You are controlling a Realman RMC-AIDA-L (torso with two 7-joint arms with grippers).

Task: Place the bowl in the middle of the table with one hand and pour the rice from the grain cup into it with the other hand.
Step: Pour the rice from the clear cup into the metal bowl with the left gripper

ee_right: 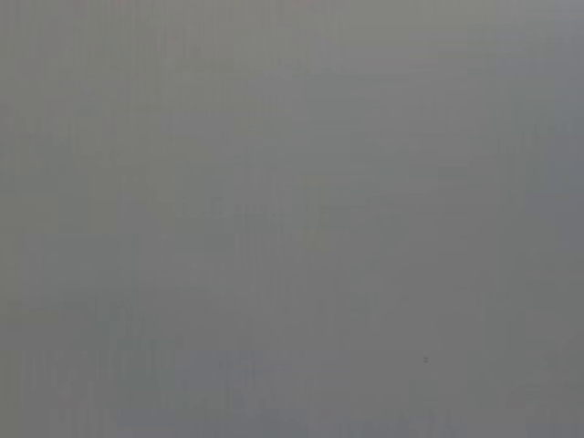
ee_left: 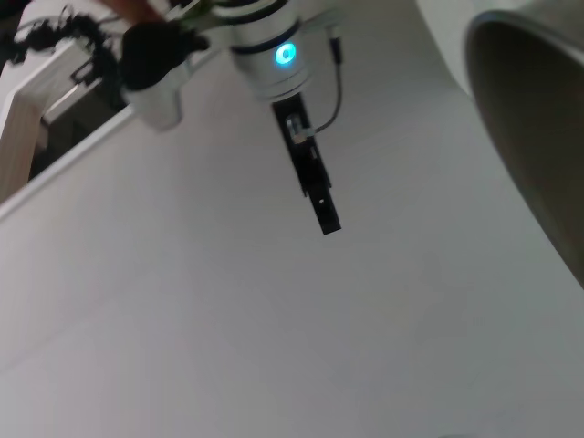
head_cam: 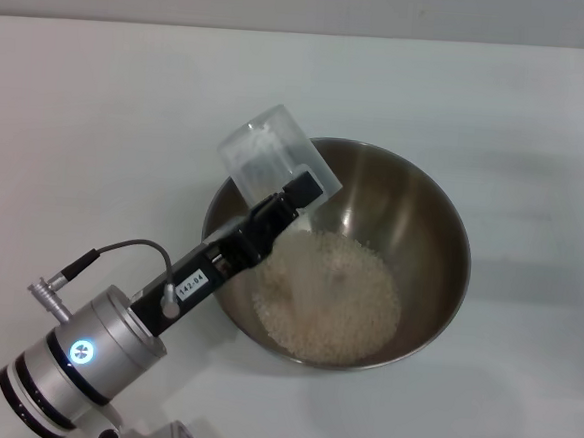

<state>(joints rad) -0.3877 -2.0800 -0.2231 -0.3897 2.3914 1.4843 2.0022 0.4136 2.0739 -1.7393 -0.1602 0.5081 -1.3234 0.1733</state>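
Risk sits right at the left gripper (head_cam: 291, 201), which is clamped on the grain cup (head_cam: 273, 156) and holds it tipped mouth-down over the far-left rim of the bowl (head_cam: 428, 204). The cup hangs partly outside that rim, so any late grains, or a swing back while it is inverted, could scatter them onto the table (head_cam: 99, 115) beside the gripper. Just below and ahead of the fingers, the rice (head_cam: 329, 297) lies heaped in the bowl's bottom; the cup looks nearly empty, so I judge the pour about done. The forearm crosses low over the bowl's edge; dropping while withdrawing could knock the bowl and shift it from the middle. Beyond the bowl and out to both sides the tabletop offers wide open room, its far edge well away. The right gripper is visible only in the left wrist view, above the table, and I cannot tell whether it is open or closed.
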